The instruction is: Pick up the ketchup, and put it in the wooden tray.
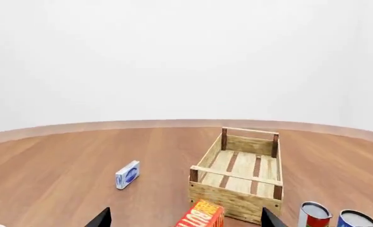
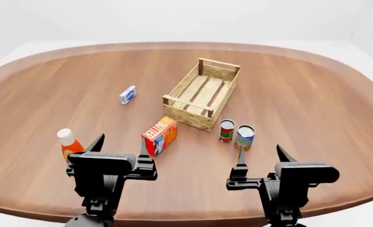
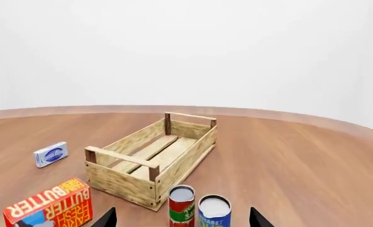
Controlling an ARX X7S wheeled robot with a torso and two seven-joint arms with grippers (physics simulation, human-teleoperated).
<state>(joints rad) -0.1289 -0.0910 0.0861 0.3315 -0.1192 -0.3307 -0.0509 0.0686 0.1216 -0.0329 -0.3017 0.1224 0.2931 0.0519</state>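
Both your grippers, left (image 2: 118, 147) and right (image 2: 260, 157), hung spread open, holding nothing. Your ketchup (image 2: 68, 144) stood upright, cap skyward, just beside the left fingers, well apart from the wooden tray (image 2: 202, 93).

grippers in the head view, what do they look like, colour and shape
Both the left gripper and the right gripper are matte black: a blocky ribbed housing on a dark wrist stalk, ending in two thin pointed jaws. No cables, markings or sleeves show.
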